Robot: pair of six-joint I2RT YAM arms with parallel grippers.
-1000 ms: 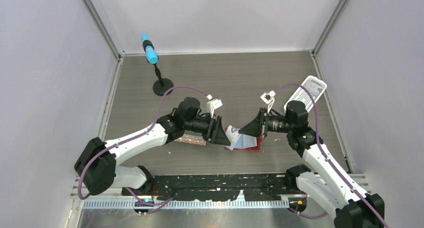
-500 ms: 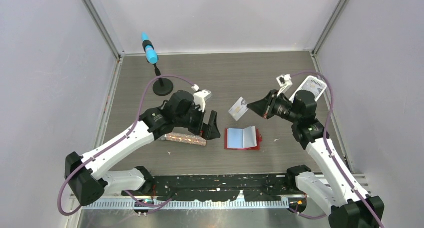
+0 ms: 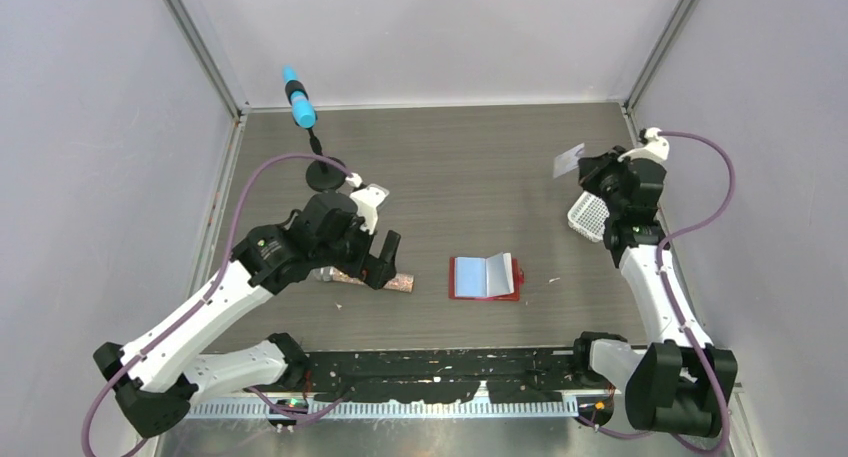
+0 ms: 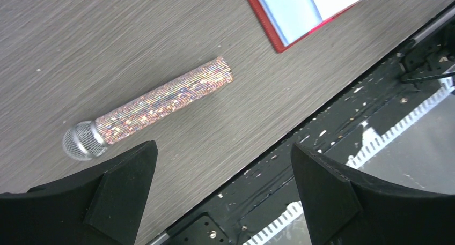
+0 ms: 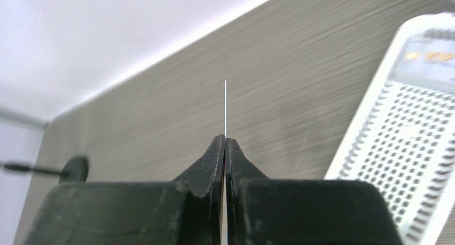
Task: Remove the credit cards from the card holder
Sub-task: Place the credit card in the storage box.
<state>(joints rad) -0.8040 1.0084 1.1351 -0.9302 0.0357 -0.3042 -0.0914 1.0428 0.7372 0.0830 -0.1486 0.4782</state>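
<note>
The red card holder lies open on the table, its light blue pockets facing up; its corner shows in the left wrist view. My right gripper is shut on a pale credit card, held in the air at the right rear beside the white basket. In the right wrist view the card shows edge-on, sticking up from the shut gripper. My left gripper is open and empty, left of the holder, above the glittery microphone; in its own view the table's front edge shows at the lower right.
A glittery pink-brown microphone lies left of the holder. A white perforated basket stands at the right edge with a pale card in it. A blue-topped stand rises at the back left.
My right gripper pulled a card out of the holder and carried it up and to the right rear, by the basket. My left gripper opened wider and drew back left.
</note>
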